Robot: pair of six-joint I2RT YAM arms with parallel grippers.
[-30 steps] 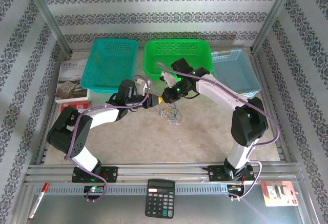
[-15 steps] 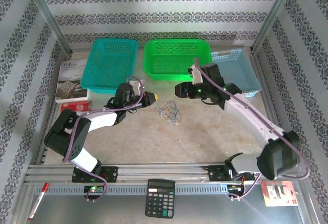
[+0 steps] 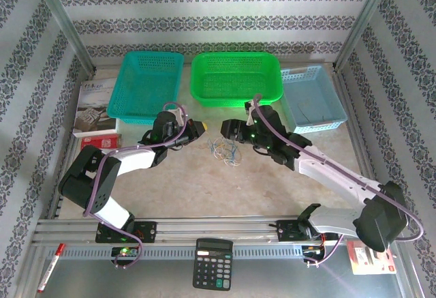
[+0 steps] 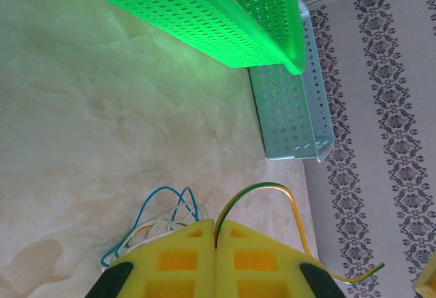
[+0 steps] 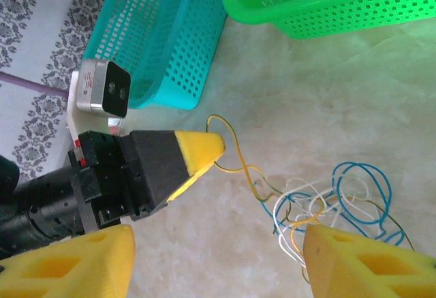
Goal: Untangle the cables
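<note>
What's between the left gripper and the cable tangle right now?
In the right wrist view, one yellow wire runs over bare table from the shut left gripper to the tangle.

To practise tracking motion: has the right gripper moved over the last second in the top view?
Yes. The right gripper swung right along the green basket's front rim, then came back left and nearer, toward the cables.

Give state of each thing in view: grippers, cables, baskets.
left gripper, shut on the yellow cable
right gripper, open, holding nothing
yellow cable, pinched, running on into the tangle
cables, tangled
teal basket, empty
green basket, empty
light blue basket, empty
</note>
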